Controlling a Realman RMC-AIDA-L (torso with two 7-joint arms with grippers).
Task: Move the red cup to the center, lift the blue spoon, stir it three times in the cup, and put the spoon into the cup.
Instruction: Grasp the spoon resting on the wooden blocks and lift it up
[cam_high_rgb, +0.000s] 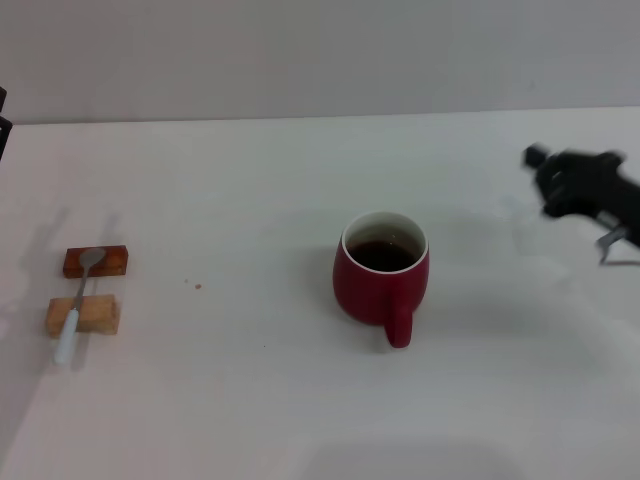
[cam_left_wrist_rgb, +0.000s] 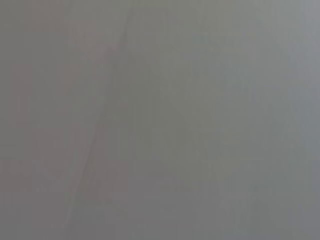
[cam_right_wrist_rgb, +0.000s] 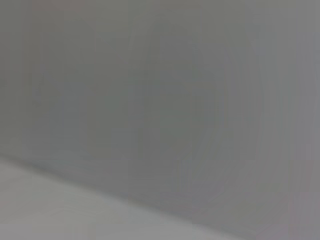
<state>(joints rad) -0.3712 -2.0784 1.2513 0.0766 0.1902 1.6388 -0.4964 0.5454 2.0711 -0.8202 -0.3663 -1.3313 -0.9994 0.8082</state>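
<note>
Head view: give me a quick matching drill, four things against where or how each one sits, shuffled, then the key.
1. red cup
2. blue spoon
3. right end effector
4. table

A. in the air, far right
B. lying across two wooden blocks
C. near the middle, handle toward the robot
D. white, bearing everything

Pairs: 1-C, 2-B, 3-A, 4-D

red cup (cam_high_rgb: 381, 282) upright mid-table; blue spoon (cam_high_rgb: 78, 303) far left.
</note>
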